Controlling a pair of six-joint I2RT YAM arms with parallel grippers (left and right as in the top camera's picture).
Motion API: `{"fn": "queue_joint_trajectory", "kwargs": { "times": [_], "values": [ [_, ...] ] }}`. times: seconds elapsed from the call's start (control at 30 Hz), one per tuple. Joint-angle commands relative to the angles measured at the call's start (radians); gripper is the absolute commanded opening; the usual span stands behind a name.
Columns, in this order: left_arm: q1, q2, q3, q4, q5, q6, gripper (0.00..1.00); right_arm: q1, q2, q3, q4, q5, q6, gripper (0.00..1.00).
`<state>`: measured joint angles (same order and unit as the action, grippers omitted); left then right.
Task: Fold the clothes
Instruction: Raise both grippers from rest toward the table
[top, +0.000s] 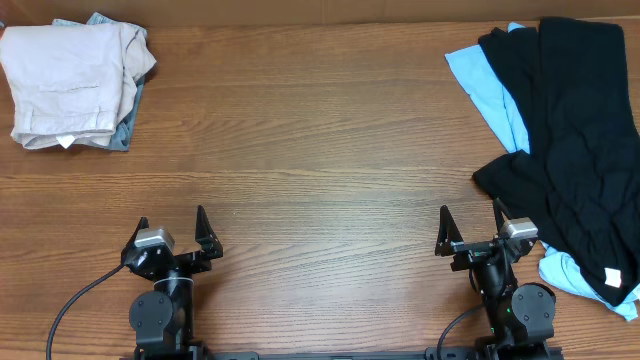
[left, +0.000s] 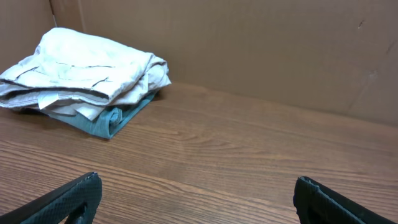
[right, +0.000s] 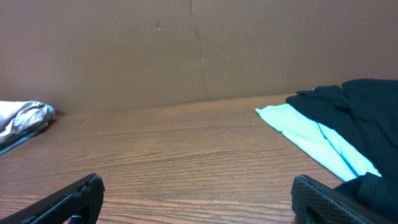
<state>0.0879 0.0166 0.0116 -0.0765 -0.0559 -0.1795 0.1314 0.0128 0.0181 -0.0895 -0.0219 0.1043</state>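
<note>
At the table's (top: 320, 150) near edge, left claw (top: 171, 220) and right claw (top: 470, 212) hover well above the table top, aimed forward, both spread apart.

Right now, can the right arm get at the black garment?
Probably yes. The black garment lies just beside the right gripper, whose fingers are open, with nothing between them. It sits on top of a blue garment.

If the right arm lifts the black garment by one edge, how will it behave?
The black garment lies rumpled with soft folds, so it will probably hang limp. It overlaps the light blue garment, which may drag along.
</note>
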Motion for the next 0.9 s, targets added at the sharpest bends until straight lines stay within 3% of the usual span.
{"fn": "queue_joint_trajectory", "kwargs": {
  "times": [0.0, 0.87],
  "values": [
    [0.009, -0.012, -0.007, 0.003, 0.012, 0.023, 1.00, -0.005, -0.010, -0.010, 0.008, -0.002, 0.000, 1.00],
    [0.009, -0.012, -0.007, 0.009, -0.027, 0.023, 1.00, -0.005, -0.010, -0.010, 0.006, 0.027, 0.000, 1.00]
  ]
}}
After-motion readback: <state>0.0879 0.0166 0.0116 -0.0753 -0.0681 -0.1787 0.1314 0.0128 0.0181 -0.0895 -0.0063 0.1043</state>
